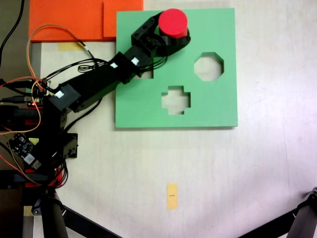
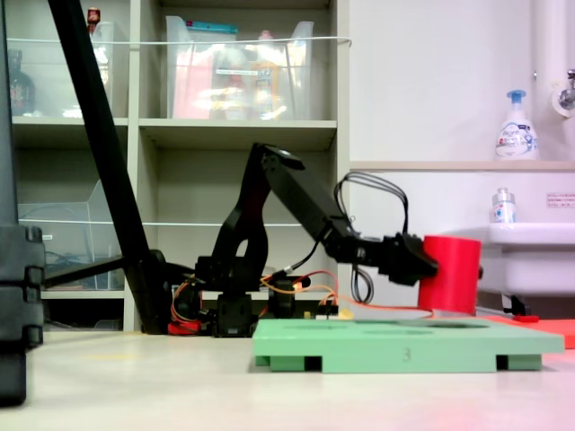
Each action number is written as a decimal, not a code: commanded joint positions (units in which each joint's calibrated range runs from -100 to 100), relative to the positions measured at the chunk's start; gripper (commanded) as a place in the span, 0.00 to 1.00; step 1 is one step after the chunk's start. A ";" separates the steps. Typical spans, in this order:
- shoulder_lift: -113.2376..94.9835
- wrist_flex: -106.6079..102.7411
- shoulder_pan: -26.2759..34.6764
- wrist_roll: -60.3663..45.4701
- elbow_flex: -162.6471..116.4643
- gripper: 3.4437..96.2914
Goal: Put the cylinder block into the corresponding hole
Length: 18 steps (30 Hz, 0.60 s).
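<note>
The red cylinder block stands upright over the far edge of the green foam board, at the top of the first exterior view. My gripper is shut on it, with one black finger on each side. In the second exterior view the block's bottom sits just at or slightly above the board's top surface; I cannot tell if they touch. The circular hole is hidden, with the block and gripper covering that part of the board.
An octagonal cut-out and a cross-shaped cut-out are open in the board. A further cut-out is partly under the arm. Orange foam sheets lie at the first exterior view's top left. The arm base and wires fill its left. Yellow tape marks the table.
</note>
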 commanded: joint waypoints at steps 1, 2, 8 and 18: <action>1.47 7.55 0.49 -0.29 6.31 0.23; 2.59 7.55 0.49 -0.29 6.51 0.23; 5.10 7.64 0.63 -0.29 6.51 0.23; 11.95 7.74 1.07 -0.29 9.70 0.23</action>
